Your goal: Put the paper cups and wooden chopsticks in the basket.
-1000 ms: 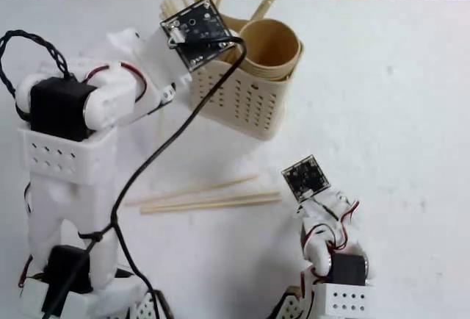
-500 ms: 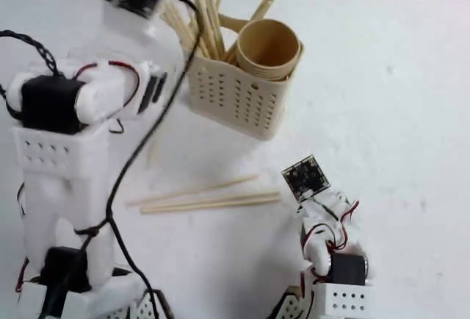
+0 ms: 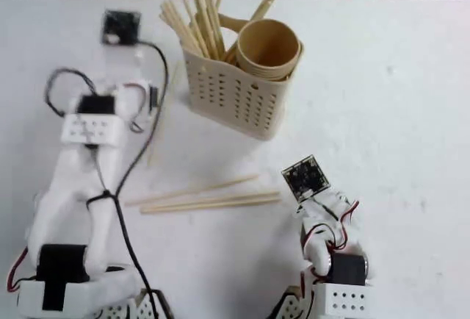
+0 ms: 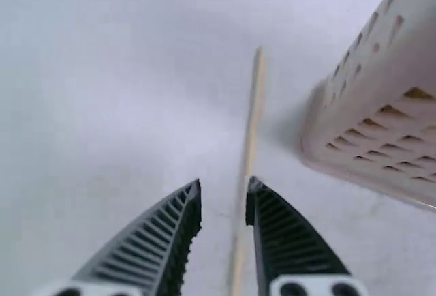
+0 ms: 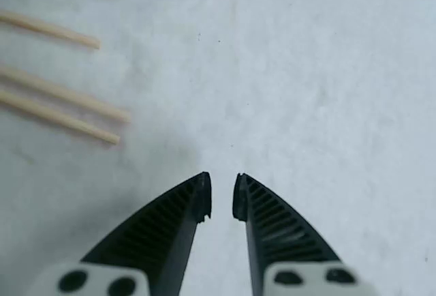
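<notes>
Perforated basket (image 3: 239,102) with paper cups (image 3: 268,48) and chopsticks (image 3: 200,14), loose chopsticks (image 3: 213,201) on table (image 3: 382,113)

Black ribbed left gripper (image 4: 223,184) above white table (image 4: 102,71), jaws slightly apart, nothing between. Single wooden chopstick (image 4: 253,105) flat on table, passing under one finger's inner edge. Perforated basket (image 4: 381,105) just beside chopstick's far end.

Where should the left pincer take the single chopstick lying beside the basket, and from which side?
Probably from above, with the left pincer set across the chopstick, at the stretch clear of the basket. It lies flat on the table, thin and long; its far part runs close beside the basket wall.
</notes>
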### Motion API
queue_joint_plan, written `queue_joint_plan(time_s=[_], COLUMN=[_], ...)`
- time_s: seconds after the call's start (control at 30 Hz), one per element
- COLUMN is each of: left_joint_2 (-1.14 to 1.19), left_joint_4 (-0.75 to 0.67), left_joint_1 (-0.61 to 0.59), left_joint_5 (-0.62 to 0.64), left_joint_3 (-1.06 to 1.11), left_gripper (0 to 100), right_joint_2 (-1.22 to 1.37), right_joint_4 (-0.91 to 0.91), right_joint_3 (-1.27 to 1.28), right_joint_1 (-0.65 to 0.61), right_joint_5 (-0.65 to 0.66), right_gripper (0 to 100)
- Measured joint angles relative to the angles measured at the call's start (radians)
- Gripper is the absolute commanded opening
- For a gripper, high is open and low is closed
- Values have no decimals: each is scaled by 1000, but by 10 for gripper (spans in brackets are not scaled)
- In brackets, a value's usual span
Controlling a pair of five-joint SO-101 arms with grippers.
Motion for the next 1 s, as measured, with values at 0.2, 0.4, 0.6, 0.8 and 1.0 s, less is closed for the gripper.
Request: queue_joint_plan(time_s=[0.2, 0.4, 0.6, 0.8, 1.0], left_joint_2=[117, 301, 506, 635, 724], left_joint_4=[-253, -163, 64, 267, 388], left_joint_1=[43, 41, 40, 40, 40], left_joint_5=[-75, -103, -103, -103, -101], left_joint_3=[183, 49, -213, -437, -582], left_gripper=[128, 128, 128, 128, 128], right_joint_2=[0, 0, 0, 0, -2], right_joint_4=[0, 0, 0, 0, 0], right_joint_3=[0, 0, 0, 0, 0], right_joint_1=[0, 0, 0, 0, 0], right_joint_5=[0, 0, 0, 0, 0], right_gripper=[70, 70, 70, 70, 70])
